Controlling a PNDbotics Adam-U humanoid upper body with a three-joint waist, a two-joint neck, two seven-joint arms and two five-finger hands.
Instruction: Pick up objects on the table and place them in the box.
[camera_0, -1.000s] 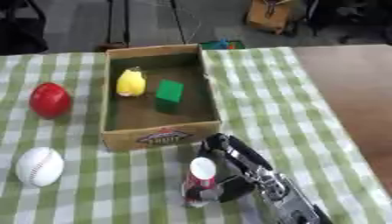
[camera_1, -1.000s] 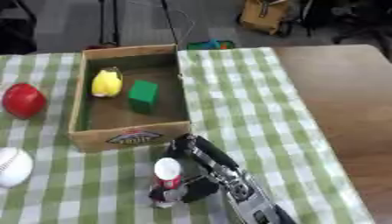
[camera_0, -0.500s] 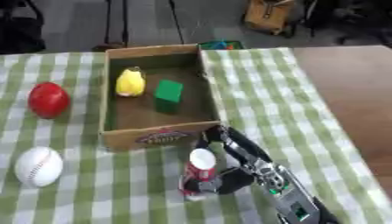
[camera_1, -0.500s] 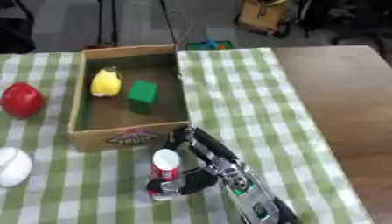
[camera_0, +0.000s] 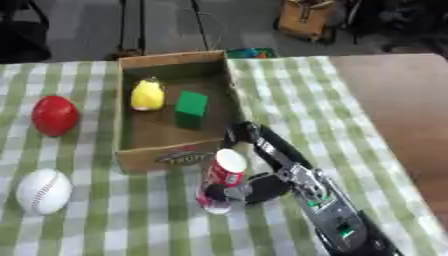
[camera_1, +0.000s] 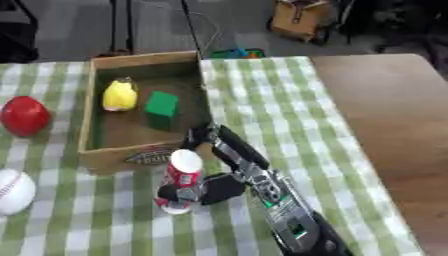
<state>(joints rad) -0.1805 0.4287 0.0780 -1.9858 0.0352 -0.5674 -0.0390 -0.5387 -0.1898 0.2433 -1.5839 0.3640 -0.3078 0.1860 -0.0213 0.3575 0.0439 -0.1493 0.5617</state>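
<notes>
- A bench (camera_0: 289, 95) under green-and-white check cloth carries the work, with bare brown top showing along the right side
- The cardboard box (camera_0: 128, 150) sits mid-bench, already holding a yellow fruit-shaped piece (camera_0: 147, 95) and a green block (camera_0: 191, 105)
- The right arm reaches in from the lower right, forearm slanting up toward the box's near right corner; over the last second it has mainly risen, lifting its load near the box front
- The right hand (camera_0: 262, 182) has its fingers and thumb curled round a small red-and-white can (camera_0: 223, 180), which now hangs tilted just outside the box's front wall, its base above the cloth
- That rise suggests the carry is under way: the can still needs lifting over the wall before release
- A white baseball (camera_0: 42, 191) lies at the near left and a red ball (camera_0: 54, 115) just left of the box, both untouched and still to be collected
- The left hand shows in neither view
</notes>
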